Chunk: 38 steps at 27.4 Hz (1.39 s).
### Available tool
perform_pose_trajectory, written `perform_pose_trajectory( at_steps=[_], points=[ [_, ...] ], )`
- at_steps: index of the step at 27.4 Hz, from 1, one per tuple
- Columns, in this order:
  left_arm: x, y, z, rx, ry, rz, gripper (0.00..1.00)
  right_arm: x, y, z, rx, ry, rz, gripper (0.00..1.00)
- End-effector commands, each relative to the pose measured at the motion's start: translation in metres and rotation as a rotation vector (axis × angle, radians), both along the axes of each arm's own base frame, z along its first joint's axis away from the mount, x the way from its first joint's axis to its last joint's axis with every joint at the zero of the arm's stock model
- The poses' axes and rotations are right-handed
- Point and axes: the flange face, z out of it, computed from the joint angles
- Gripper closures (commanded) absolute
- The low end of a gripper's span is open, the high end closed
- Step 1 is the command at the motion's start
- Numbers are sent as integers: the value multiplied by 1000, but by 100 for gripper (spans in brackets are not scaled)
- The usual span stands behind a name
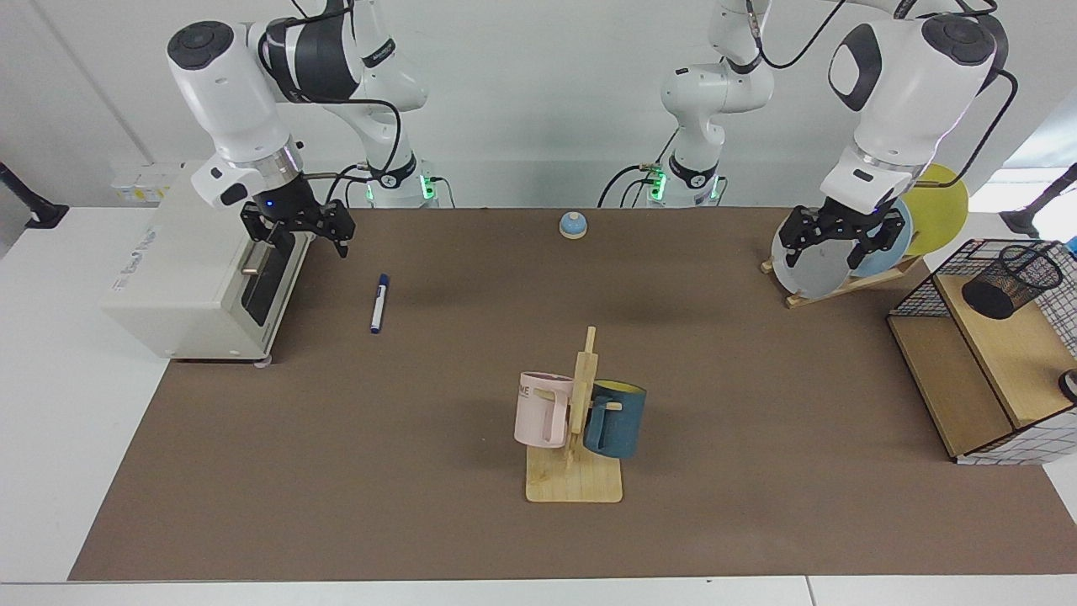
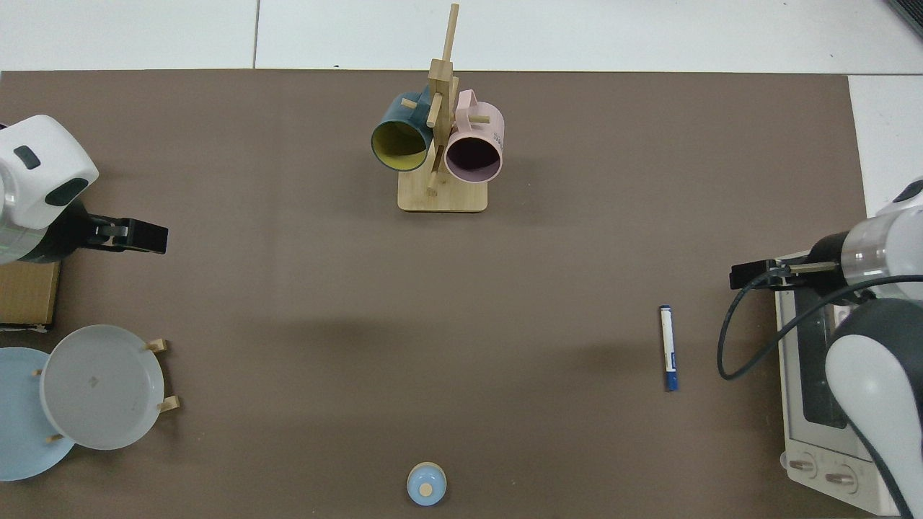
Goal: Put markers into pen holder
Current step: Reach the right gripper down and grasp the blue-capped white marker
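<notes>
The marker, white with a dark blue cap, lies flat on the brown mat, untouched. My right gripper hangs open and empty above the mat beside the toaster's front, a short way up and to the left of the marker in the facing view. The pen holder, a small black mesh cup, rests tilted on the wooden shelf of the wire basket at the far right; the top view does not show it. My left gripper waits open in front of the plates.
A white toaster oven stands at the facing view's left. A wooden mug rack with a pink and a blue mug stands mid-table. A blue bell sits at the back. The plate rack and wire basket are at the right.
</notes>
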Motion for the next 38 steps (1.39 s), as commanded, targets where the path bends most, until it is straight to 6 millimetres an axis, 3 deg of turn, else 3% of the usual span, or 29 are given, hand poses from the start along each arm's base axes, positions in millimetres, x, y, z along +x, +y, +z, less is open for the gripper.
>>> perform_pose_trajectory(
  at_steps=[1, 8, 14, 21, 29, 38],
  points=[
    [-8, -4, 1, -7, 11, -8, 0, -8, 8, -42, 4, 5, -4, 0],
    [-11, -5, -1, -5, 35, -30, 0, -18, 11, -118, 1, 25, -39, 0],
    [-10, -6, 1, -1, 31, -147, 0, -29, 28, -165, -6, 67, -55, 0],
    [-11, -8, 0, -22, 38, -301, 0, -42, 24, -198, -8, 70, -74, 0],
    [-23, -18, -3, -28, 114, -521, 0, -38, 20, -223, -11, 68, -112, 0],
    [-22, -23, -2, -23, 100, -776, 0, -36, 22, -236, -13, 70, -133, 0]
  ],
)
